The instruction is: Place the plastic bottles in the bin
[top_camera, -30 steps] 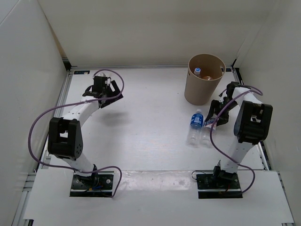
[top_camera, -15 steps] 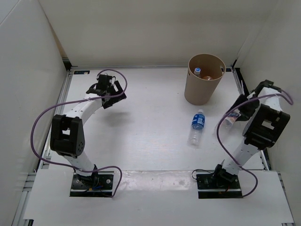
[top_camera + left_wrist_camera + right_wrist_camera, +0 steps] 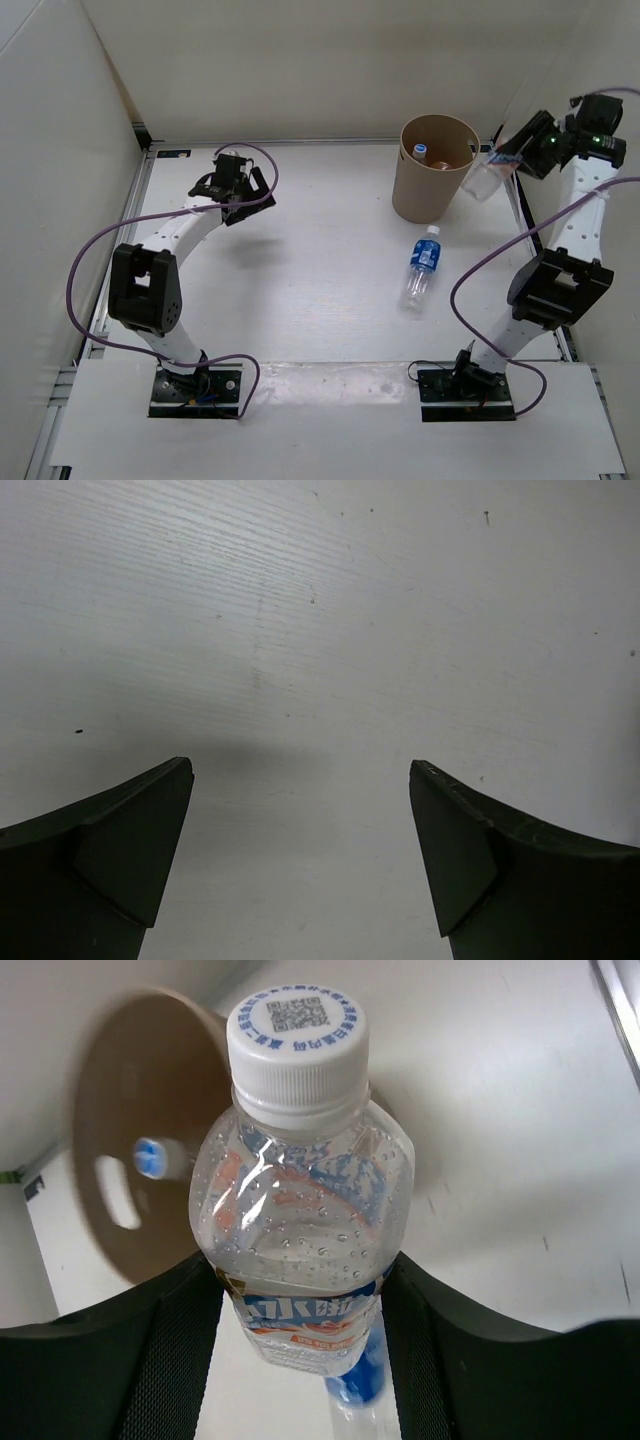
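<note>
Beside the bin (image 3: pixel 428 203), the right pincer (image 3: pixel 508 160) grips the white-orange labelled bottle (image 3: pixel 300 1210), while the left pincer (image 3: pixel 300 770) gapes wide.

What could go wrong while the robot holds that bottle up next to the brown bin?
The bottle in the right hand appears to hang beside the bin, not over its opening; let go here, it would likely land outside. Swinging across, it might clip the rim and tip the bin.

A white bench (image 3: pixel 310 250) with fine grain and a few dark specks sits inside plain white walls (image 3: pixel 300 60). Metal rails (image 3: pixel 128 225) run along its left and right edges. A white board (image 3: pixel 330 425) covers the near edge.
</note>
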`<action>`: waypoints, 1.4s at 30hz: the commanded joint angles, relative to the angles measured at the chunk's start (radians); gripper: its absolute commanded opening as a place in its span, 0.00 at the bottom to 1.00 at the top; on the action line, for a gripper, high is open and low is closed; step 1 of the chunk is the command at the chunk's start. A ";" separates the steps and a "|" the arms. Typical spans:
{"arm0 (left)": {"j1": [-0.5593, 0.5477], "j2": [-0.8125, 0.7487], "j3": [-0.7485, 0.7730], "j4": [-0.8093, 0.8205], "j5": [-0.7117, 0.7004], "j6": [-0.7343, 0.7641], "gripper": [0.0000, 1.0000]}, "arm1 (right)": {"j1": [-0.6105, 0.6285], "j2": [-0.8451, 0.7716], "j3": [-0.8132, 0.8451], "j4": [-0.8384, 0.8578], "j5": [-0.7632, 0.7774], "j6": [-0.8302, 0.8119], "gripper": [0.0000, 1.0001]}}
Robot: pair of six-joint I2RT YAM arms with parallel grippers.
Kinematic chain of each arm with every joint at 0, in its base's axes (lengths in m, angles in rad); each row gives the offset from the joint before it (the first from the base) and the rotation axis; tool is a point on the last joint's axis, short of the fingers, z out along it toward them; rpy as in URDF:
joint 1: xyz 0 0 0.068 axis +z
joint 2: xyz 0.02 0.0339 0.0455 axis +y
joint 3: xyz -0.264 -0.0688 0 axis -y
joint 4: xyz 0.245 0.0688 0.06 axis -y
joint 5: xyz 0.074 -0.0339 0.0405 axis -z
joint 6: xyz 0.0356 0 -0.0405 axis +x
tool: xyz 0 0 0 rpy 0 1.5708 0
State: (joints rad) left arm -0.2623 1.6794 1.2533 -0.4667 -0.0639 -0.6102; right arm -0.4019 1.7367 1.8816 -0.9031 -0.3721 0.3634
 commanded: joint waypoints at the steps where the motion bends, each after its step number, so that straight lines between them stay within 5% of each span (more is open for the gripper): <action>1: -0.006 -0.040 0.043 0.002 -0.013 0.015 1.00 | 0.063 -0.061 0.100 0.250 0.022 0.036 0.00; 9: -0.005 -0.049 0.057 -0.024 -0.001 0.026 1.00 | 0.158 -0.039 0.142 0.575 0.055 0.022 0.00; 21: -0.005 -0.095 0.017 -0.029 -0.011 0.030 1.00 | 0.242 0.063 0.220 0.558 0.047 -0.041 0.00; 26: -0.005 -0.099 0.012 -0.041 -0.016 0.035 1.00 | 0.268 0.101 0.238 0.491 0.030 -0.093 0.15; 28: -0.005 -0.107 0.012 -0.041 -0.019 0.036 1.00 | 0.273 0.100 0.238 0.477 0.022 -0.104 0.47; 29: -0.005 -0.109 0.009 -0.041 -0.022 0.036 1.00 | 0.276 0.096 0.238 0.472 0.039 -0.107 0.85; 30: -0.006 -0.110 0.006 -0.044 -0.024 0.036 1.00 | 0.282 0.092 0.238 0.474 0.051 -0.110 0.90; 34: -0.006 -0.110 -0.002 -0.041 -0.024 0.035 1.00 | 0.281 0.080 0.248 0.495 0.105 -0.133 0.90; 42: -0.005 -0.107 -0.003 -0.041 -0.016 0.043 1.00 | 0.181 -0.022 0.175 0.794 0.099 -0.147 0.90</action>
State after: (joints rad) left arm -0.2642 1.6287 1.2514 -0.5079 -0.0715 -0.5804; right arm -0.1833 1.7969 2.0464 -0.2893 -0.2832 0.2420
